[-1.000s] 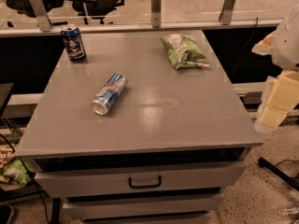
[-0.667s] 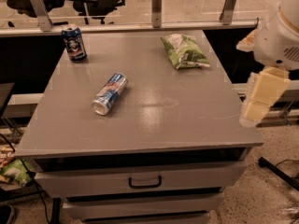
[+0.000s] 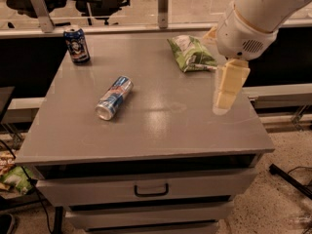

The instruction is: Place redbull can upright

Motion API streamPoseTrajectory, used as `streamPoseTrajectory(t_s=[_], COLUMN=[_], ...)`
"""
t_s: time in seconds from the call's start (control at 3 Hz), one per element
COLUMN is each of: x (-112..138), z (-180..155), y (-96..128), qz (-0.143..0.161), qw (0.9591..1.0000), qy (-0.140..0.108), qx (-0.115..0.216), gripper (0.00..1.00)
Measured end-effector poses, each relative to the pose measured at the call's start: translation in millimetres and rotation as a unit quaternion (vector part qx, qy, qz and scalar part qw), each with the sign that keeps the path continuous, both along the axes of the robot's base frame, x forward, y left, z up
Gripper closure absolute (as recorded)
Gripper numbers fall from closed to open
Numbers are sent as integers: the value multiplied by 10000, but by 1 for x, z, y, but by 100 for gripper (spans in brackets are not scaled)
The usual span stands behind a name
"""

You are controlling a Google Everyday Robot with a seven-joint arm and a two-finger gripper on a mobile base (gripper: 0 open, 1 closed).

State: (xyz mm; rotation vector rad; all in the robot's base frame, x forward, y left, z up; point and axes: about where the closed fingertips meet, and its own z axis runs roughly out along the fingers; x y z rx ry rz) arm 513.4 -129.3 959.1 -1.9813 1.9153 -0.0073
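Redbull can [image 3: 114, 97] lying on table [image 3: 161, 130], gripper [image 3: 223, 103] well apart above edge, grip unclear, green bag [image 3: 191, 53] beside it.

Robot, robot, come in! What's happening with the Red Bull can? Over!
End effector hovers over table's right side. Redbull can on its side left of centre, untouched, not yet upright. Green bag and dark-blue can at the back, neither in between.
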Motion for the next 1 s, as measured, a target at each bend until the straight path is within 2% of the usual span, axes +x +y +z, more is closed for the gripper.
streamPoseTrajectory(t_s=[0.33,0.67,1.0], x=[26,51,69], z=[-9,-24,-40], y=[40,82,123], qz=[638,1257,1872], qw=[9980,9920,9819], qy=[9,60,120], qx=[24,-101,-254], gripper=[0,0,0])
